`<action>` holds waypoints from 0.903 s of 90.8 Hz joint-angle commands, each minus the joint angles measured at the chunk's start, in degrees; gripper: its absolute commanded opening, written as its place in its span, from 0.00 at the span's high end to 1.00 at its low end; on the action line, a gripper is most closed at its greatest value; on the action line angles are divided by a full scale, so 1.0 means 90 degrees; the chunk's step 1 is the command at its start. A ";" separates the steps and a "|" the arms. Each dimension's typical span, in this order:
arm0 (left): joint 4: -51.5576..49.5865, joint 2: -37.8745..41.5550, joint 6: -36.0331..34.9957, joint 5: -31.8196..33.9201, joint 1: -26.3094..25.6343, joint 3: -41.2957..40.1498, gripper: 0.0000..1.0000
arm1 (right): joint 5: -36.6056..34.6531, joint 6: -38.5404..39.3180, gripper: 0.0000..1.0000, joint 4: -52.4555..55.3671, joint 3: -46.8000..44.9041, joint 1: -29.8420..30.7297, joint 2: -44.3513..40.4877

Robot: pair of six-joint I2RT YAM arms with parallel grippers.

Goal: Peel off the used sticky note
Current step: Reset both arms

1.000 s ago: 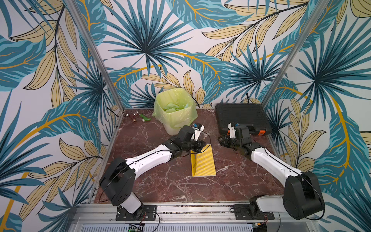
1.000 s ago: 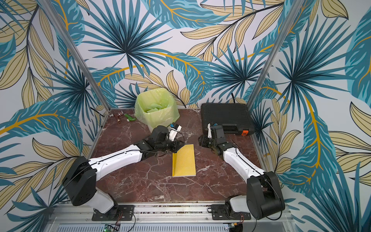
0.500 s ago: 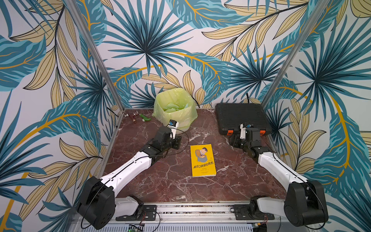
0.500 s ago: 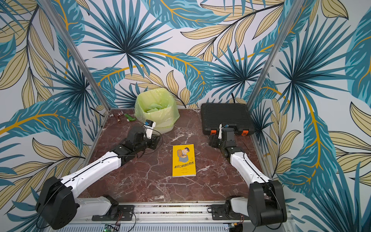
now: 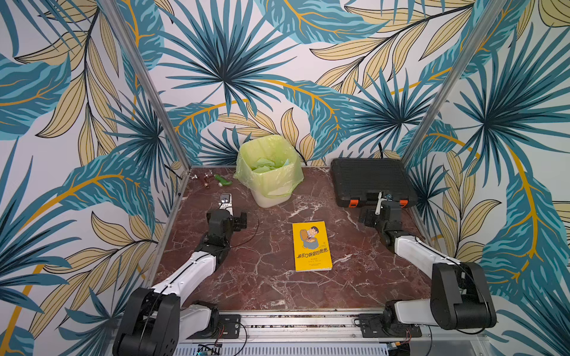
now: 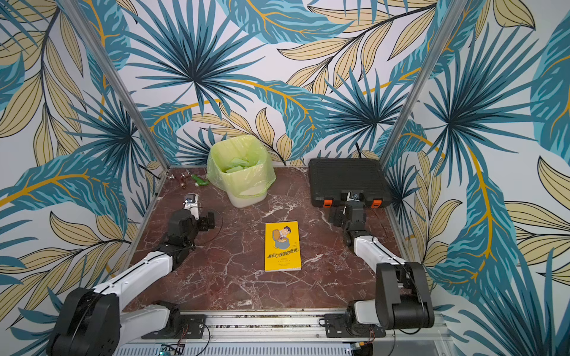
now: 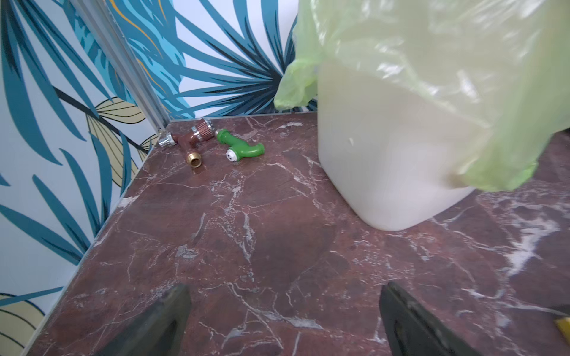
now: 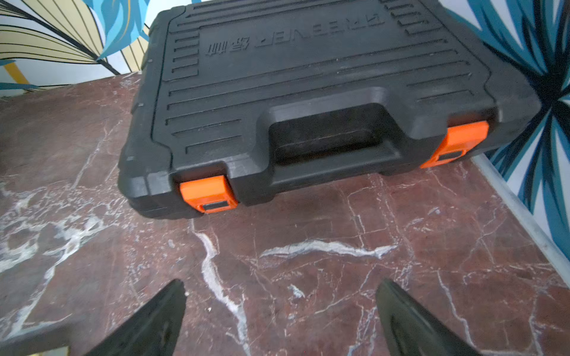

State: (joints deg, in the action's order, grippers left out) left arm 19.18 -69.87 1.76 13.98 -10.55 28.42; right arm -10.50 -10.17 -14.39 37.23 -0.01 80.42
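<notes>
A yellow book [image 5: 311,246] lies shut and flat, cover up, in the middle of the marble table in both top views. No sticky note shows on it. Pale green and bluish paper pieces [image 5: 265,166] lie inside the lined bin [image 5: 271,192]; whether any of them is the sticky note I cannot tell. My left gripper [image 7: 283,292] stands open and empty over bare marble, left of the book, facing the bin's wall [image 7: 385,154]. On the far side of the book, my right gripper [image 8: 280,289] is open and empty in front of the black case [image 8: 308,77].
The black tool case [image 5: 370,178] with orange latches fills the back right corner. A brown valve [image 7: 189,143] and a green fitting [image 7: 242,149] lie in the back left corner. Patterned walls close in the table on three sides.
Both arms have drawn back from the book to their own sides. The lifted cover has come down flat. Both grippers have opened wide.
</notes>
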 commanded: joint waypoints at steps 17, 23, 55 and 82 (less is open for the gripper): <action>0.2507 -0.0933 -0.1074 -0.0091 0.0145 -0.0643 0.00 | -0.0398 0.0512 0.01 -0.2242 -0.0847 -0.0018 0.0235; 0.2591 -0.1205 -0.1091 -0.0113 0.0146 -0.0585 0.00 | -0.0259 0.0570 0.01 -0.2492 -0.0984 -0.0018 0.0250; 0.4282 -0.1891 -0.1006 0.0027 0.0202 -0.1141 0.00 | 0.0274 0.0777 0.01 -0.3719 -0.1520 -0.0018 0.0514; 0.3905 -0.1932 -0.0884 0.0169 0.0243 -0.0949 0.00 | 0.0367 0.0846 0.01 -0.4128 -0.1676 0.0001 0.0687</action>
State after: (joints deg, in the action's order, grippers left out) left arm 53.52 -87.44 -6.94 14.57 -9.02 18.81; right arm -8.03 -3.42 -48.29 23.11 -0.01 86.48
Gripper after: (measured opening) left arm 0.999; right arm 0.994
